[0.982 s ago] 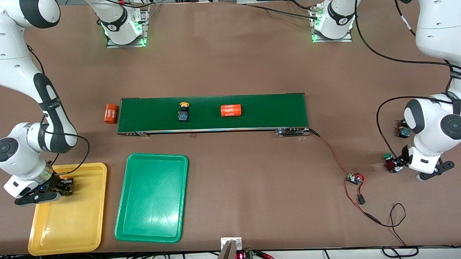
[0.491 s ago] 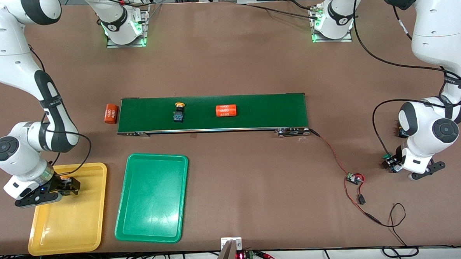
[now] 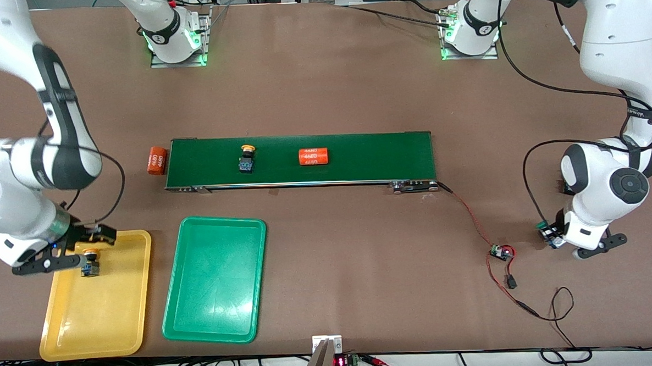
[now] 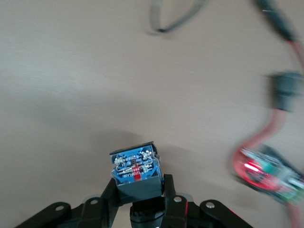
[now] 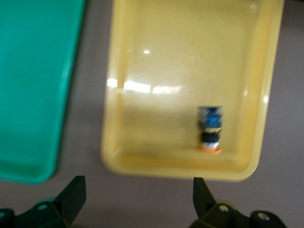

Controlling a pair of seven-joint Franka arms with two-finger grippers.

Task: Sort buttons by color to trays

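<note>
A yellow button (image 3: pixel 89 261) lies on its side in the yellow tray (image 3: pixel 98 319), near the tray's edge closest to the belt. The right gripper (image 3: pixel 71 248) is held well above it, fingers spread wide and holding nothing. The green tray (image 3: pixel 215 298) sits beside the yellow one. A second yellow button (image 3: pixel 245 158) and an orange cylinder (image 3: pixel 314 156) are carried on the belt (image 3: pixel 380 156). At the table's left-arm end, the left gripper (image 4: pixel 141 199) is clamped on a green button (image 4: pixel 135 172), low at the tabletop.

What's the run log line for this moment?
right pincer: open over yellow tray | yellow button: in tray | left pincer: gripping green button
</note>
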